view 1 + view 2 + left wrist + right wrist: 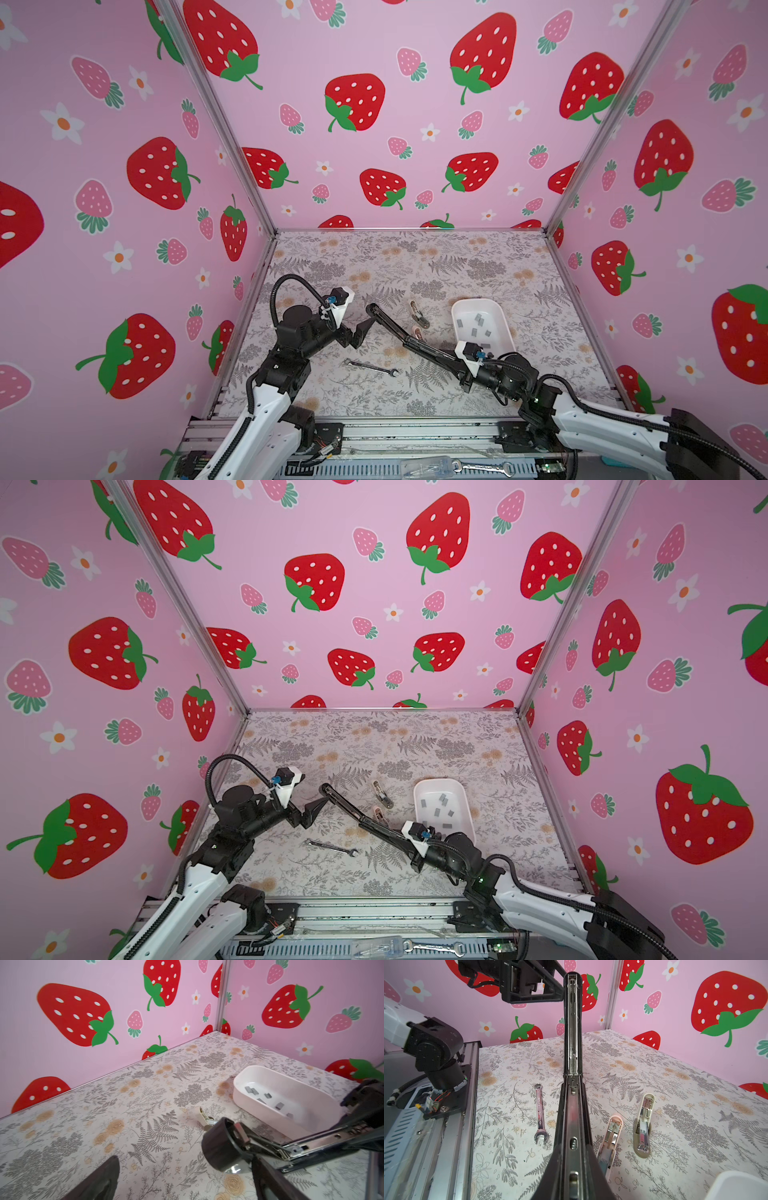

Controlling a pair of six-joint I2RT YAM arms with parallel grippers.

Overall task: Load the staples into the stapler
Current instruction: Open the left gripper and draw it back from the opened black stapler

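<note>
The stapler [395, 326], lying open, hangs mid-table clamped in our right gripper [451, 358]; our left gripper [360, 332] gapes beside its ten-o'clock tip. Next, we judge: fetch staples [478, 326] from the tray [473, 300] at three o'clock.

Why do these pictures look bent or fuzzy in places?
In both top views the wide lens splays the walls. In the left wrist view the stapler is blurred near the lens. In the right wrist view its metal shows reddish glare; the white tray is soft.

One black stapler [572, 1113], one pink stapler [611, 1134], one beige stapler [642, 1124], two wrenches [371, 368], one white tray [257, 1110], about six staples [279, 1105]
</note>
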